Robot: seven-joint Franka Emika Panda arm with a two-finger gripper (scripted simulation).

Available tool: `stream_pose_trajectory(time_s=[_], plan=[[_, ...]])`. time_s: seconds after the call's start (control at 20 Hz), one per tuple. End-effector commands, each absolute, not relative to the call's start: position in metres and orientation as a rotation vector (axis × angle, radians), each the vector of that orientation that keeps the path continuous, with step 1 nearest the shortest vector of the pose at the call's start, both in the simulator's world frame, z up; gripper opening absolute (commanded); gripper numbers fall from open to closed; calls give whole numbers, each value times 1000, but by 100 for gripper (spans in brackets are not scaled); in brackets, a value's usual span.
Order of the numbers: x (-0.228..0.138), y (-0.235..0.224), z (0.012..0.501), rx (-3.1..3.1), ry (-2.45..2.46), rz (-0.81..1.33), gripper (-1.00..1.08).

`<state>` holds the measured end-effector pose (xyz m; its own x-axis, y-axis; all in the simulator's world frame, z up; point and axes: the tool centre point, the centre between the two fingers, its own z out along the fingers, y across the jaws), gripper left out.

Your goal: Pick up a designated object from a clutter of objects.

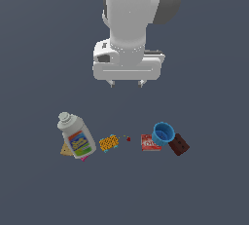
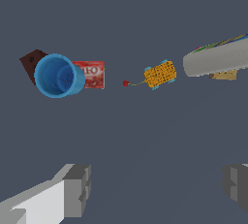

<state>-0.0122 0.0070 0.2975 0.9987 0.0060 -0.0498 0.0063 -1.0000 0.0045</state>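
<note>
The row of things is lying nearest on the dark counter (image 1: 204,190). The small orange-yellow speckled block (image 1: 109,142) is resting flat between the white bottle (image 1: 76,136) and a tiny red bit (image 1: 128,139), close to both. A tan triangle (image 1: 66,150) is peeking out beside the bottle at the exterior view's left. Toward that view's right, a red packet (image 1: 150,142) is sitting against a blue cup (image 1: 163,133), with a dark brown block (image 1: 179,144) just beyond. Farther back, the claw (image 1: 126,83) is hanging above the counter with its fingers (image 2: 77,189) spread wide, gripping nothing.
</note>
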Motion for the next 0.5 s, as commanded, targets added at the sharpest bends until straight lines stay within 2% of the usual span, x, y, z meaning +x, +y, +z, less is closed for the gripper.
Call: stream_pose_trajectory(time_s=[0.0,0.45], plan=[[-12,7,298,3136,10,-78,100],[-13,5,293,3107,30,-106,100]])
